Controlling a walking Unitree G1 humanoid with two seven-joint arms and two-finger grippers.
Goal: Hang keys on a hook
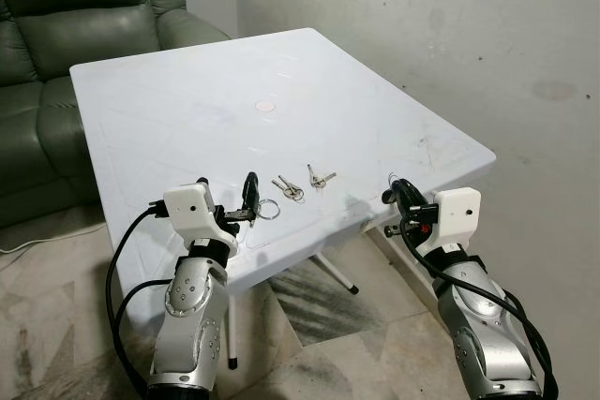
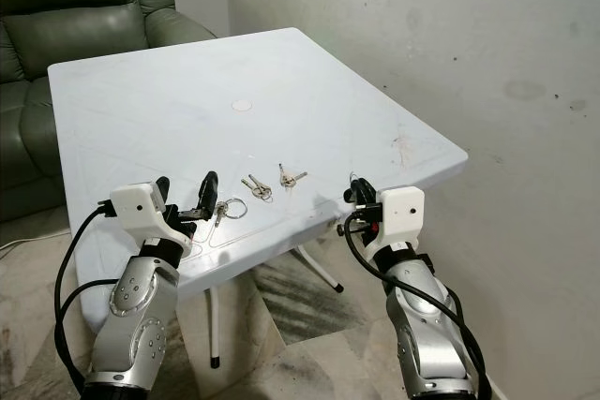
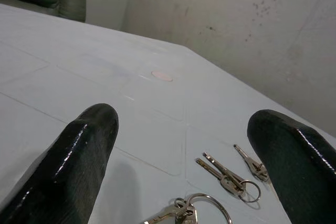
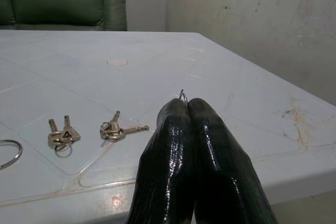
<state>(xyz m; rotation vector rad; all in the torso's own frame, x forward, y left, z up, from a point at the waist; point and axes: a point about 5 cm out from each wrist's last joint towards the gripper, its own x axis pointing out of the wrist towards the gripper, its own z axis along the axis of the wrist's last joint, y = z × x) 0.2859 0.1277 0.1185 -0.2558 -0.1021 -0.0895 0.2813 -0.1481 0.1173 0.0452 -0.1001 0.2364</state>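
Observation:
Three sets of keys lie near the front edge of a white plastic table (image 1: 169, 110). The set on a large ring (image 1: 267, 210) is nearest my left gripper (image 1: 227, 196), which is open well above the table with its fingers (image 3: 79, 161) spread. A pair of keys (image 1: 289, 188) and another small set (image 1: 319, 176) lie just beyond. My right gripper (image 1: 398, 190) hovers at the table's front right edge, shut on a small metal hook (image 4: 182, 96) that pokes out between its tips.
A green leather sofa (image 1: 56, 44) stands behind the table on the left. A bare grey wall (image 1: 450, 25) runs along the right side. The table top has a small round cap (image 1: 267, 106) at its centre. A white cable (image 1: 19, 248) lies on the floor.

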